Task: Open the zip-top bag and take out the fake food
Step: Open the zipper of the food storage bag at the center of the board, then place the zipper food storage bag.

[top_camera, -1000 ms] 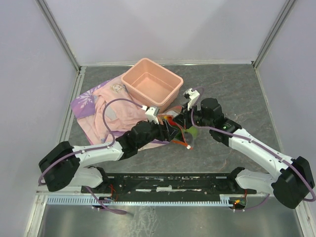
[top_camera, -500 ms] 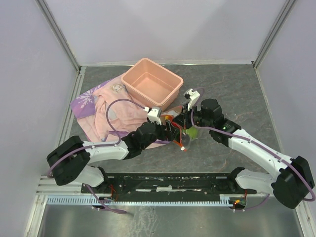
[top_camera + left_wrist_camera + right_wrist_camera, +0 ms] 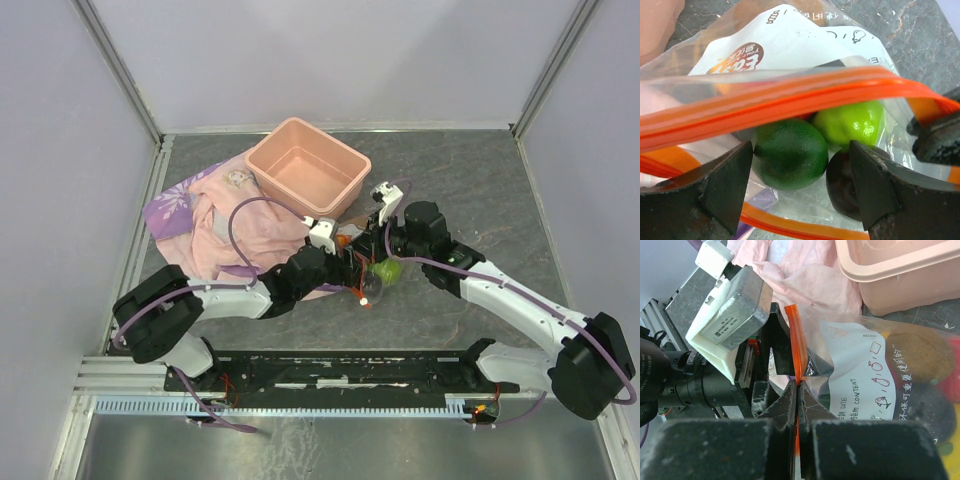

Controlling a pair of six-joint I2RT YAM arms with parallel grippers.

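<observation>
I have the right gripper pinched shut on the orange strip of the zip-top bag, which lies at the tub's 5 o'clock, while the left gripper stands spread at the open mouth facing the dark green fake food, so next I'd reach in, close and lift.

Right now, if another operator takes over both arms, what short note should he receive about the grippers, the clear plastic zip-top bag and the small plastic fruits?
Left gripper: open, at the bag's open mouth, jaws either side of the dark green round fruit, not closed on it.
Right gripper: shut on the orange zip strip.
Things: clear plastic zip-top bag lies on the grey table beside the salmon-pink rectangular tub; a light green fruit and a dark purple-brown fruit sit inside too.
Done: bag opened.
Left: take out every fruit; none shows outside the bag.
</observation>
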